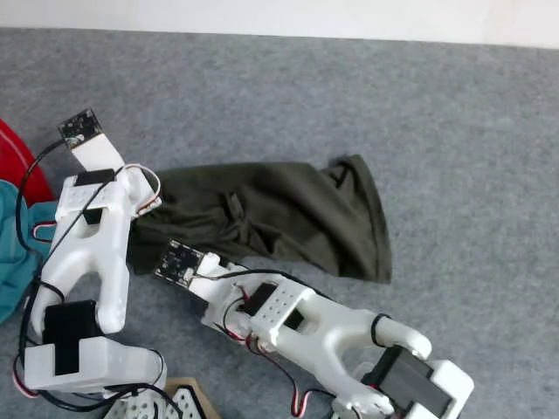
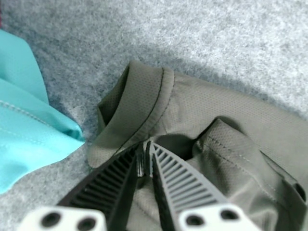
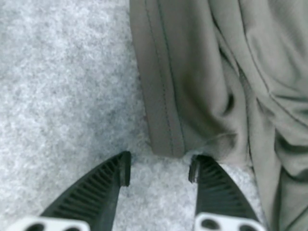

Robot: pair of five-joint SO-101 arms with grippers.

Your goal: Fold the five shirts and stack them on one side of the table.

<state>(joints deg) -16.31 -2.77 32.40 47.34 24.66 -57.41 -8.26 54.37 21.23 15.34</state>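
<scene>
Work looks barely begun: the right pincer (image 3: 159,167) stands apart at the hem of the crumpled olive shirt (image 1: 279,214) mid-worktop (image 1: 437,105), and the left pincer (image 2: 145,149) is clamped on cloth beside its collar. A teal shirt (image 1: 10,244) and a red shirt (image 1: 13,161) lie bunched at the left.

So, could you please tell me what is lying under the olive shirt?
Grey felt table shows all around the olive shirt, so it seems to lie straight on that. Anything beneath its bunched folds is covered.
</scene>
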